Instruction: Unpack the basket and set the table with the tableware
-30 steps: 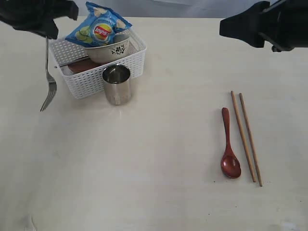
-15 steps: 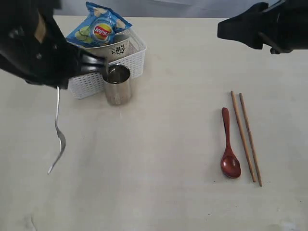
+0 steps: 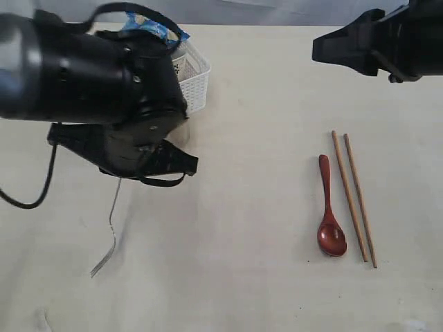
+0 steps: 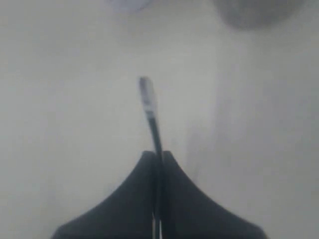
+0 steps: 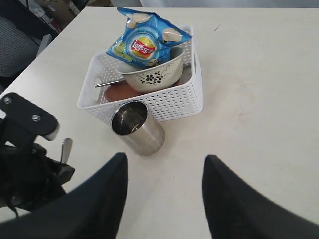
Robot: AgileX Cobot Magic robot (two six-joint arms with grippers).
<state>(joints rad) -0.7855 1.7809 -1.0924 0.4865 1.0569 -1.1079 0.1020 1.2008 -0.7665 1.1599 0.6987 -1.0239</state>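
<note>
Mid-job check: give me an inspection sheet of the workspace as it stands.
Surface: table pale, faint scuffs.
Job's things: spoon and chopsticks laid side by side; fork hanging from left pincer, tines down; cup beside basket; bowl and plate inside basket.
Clutter: chip bag on bowl.
Pincers: left pincer shut on fork; right pincer open, empty.
Cables: black cable hangs left of fork.
Surroundings: dim items past table edge, unclear.
</note>
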